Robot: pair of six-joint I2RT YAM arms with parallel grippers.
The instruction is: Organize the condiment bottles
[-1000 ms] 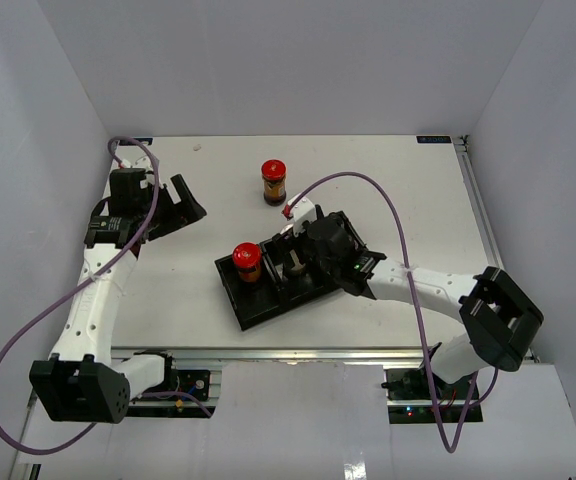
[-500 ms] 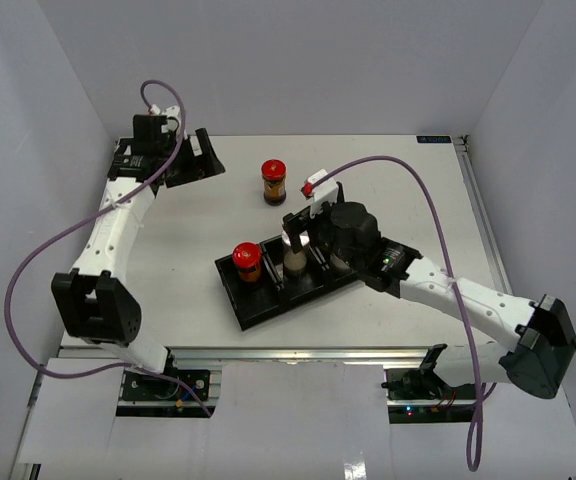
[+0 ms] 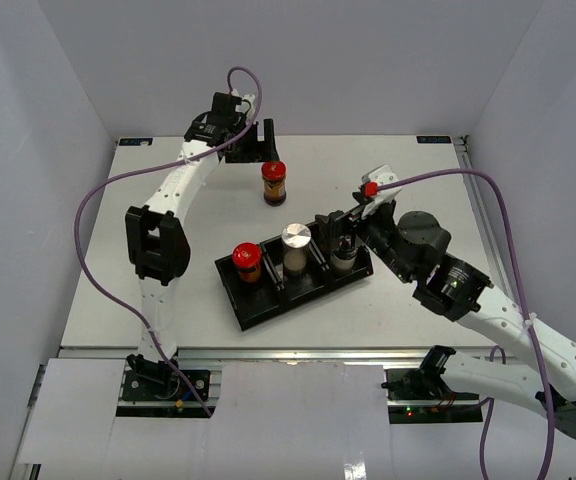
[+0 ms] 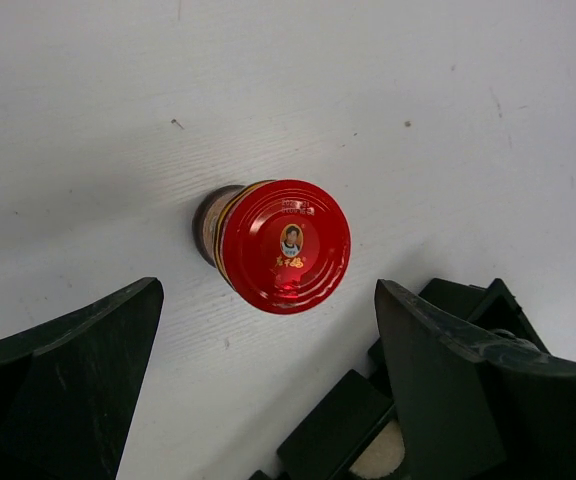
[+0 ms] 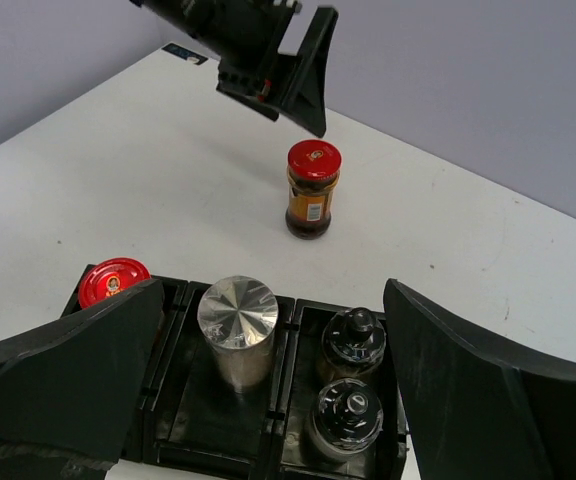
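- The left tool (image 3: 256,142) hovers wide open and empty just above a loose red-lidded jar (image 3: 274,182), which stands upright on the bench (image 3: 418,170), apart from the tray (image 3: 268,305).
- The right tool (image 3: 336,226), spread wide and holding nothing, is held high above the tray.
- Four bottles are slotted: another red-lidded jar (image 3: 246,258), a silver-lidded jar (image 3: 296,243) and two black shakers (image 5: 355,338).
- Only the loose jar appears left to place.

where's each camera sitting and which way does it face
top external: above, behind the bases, looking down on the table; left arm, right arm show.
left wrist: above the loose red-lidded jar, looking almost straight down; open left fingers show.
right wrist: high over the tray, looking across it toward that jar; open right fingers show.
all three share that jar.
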